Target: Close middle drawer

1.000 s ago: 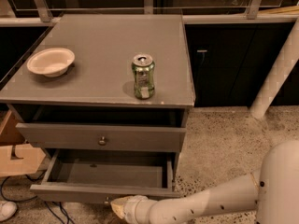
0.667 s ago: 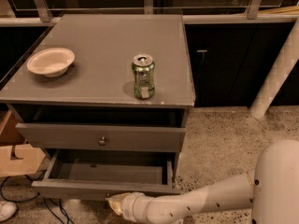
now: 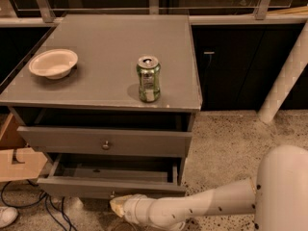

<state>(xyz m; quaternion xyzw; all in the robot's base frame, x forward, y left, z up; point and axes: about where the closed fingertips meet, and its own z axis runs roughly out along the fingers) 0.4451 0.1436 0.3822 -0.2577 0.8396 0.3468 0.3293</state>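
The middle drawer [image 3: 113, 186] is the grey drawer second from the top of the cabinet. It stands pulled out, with its plain grey inside [image 3: 115, 166] showing and a small knob [image 3: 113, 194] on its flat front. My gripper [image 3: 119, 207] is at the end of the white arm [image 3: 202, 207]. It sits low in front of the drawer's front, just below the knob, touching it or very close. The top drawer front [image 3: 107, 141] with its own knob is above. The lowest drawer is hidden.
A green can [image 3: 148, 79] and a white bowl [image 3: 53, 63] stand on the tabletop [image 3: 110, 42]. A cardboard box [image 3: 19, 160], cables [image 3: 33, 203] and a white shoe [image 3: 6, 216] lie at the left on the floor. A white pole [image 3: 286, 78] leans at the right.
The middle drawer has slid further into the cabinet. My gripper and arm have moved with it toward the cabinet.
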